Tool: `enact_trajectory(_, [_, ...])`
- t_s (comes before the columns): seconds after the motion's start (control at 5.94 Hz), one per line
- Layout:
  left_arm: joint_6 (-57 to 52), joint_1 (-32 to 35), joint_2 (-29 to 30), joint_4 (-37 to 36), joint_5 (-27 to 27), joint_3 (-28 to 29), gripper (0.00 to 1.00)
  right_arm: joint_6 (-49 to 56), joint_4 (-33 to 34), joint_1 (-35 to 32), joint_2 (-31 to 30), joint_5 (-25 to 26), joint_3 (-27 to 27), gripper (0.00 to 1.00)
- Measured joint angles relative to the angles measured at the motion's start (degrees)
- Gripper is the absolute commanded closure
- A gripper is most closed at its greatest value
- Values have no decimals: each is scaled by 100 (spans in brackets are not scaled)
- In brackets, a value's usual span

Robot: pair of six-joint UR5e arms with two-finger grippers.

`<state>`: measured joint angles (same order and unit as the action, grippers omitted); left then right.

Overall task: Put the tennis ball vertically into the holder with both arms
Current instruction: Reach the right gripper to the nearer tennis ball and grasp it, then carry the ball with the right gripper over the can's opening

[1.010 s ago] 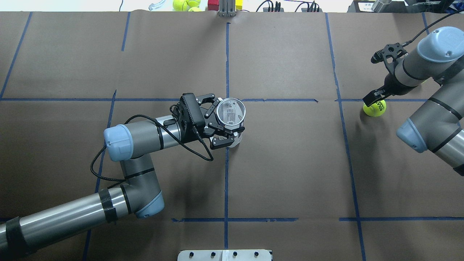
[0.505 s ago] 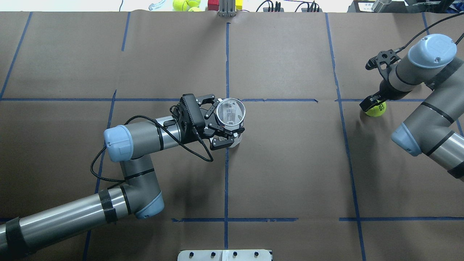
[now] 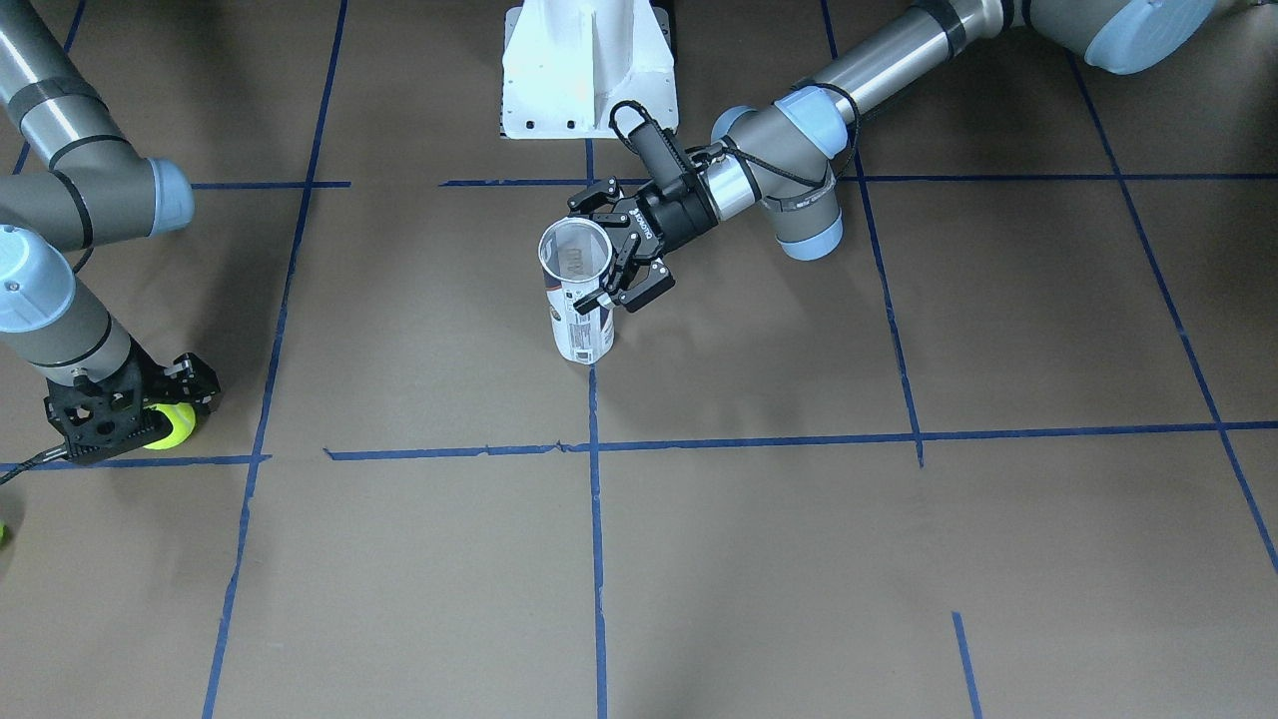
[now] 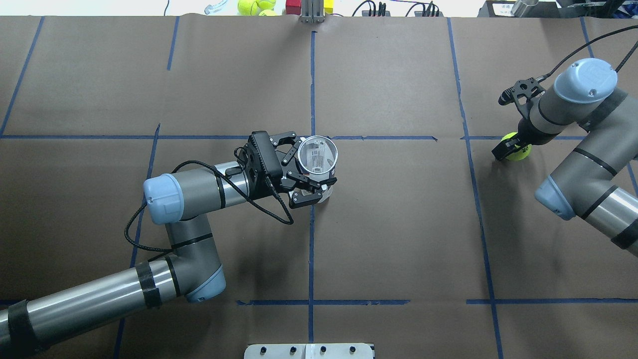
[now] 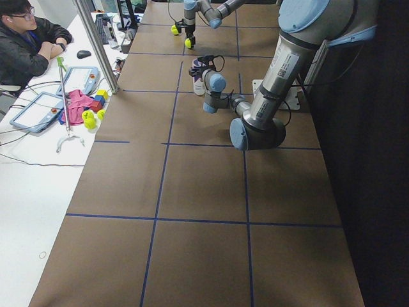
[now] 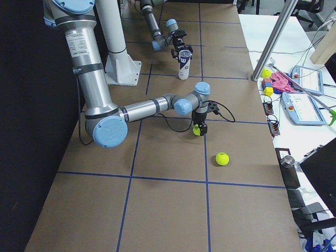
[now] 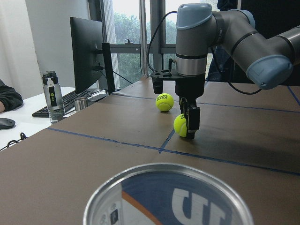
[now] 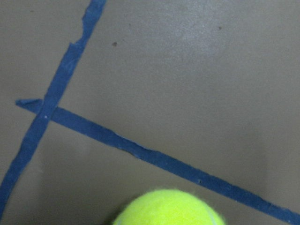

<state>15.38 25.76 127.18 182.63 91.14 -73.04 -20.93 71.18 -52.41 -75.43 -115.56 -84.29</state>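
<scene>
My left gripper [image 4: 303, 167] hugs the clear tennis-ball tube [image 4: 317, 154] near its top, one finger on each side, pinching it. The tube stands straight up near the middle of the brown table [image 4: 398, 224]. Far off, my right gripper [image 7: 186, 126] points down with its open fingers around a yellow tennis ball [image 7: 179, 125] close to the table. Another ball [image 7: 164, 101] lies just behind it.

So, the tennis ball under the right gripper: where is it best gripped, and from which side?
Grip the tennis ball across its widest middle, coming straight down. It is round and lies on the flat table, with another ball close by, and a top grip suits lowering it into the open mouth of the upright holder. The right gripper hangs over it this way.
</scene>
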Motion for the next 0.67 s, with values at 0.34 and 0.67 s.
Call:
enact_trajectory(0.34, [0,0,10,-6,0,0,10,-6,-83,-11,61,-21,-69,97])
enact_trajectory(0.67, [0,-1,17,-5,0,0,10,-228,115,-40,29,-52,-701,97])
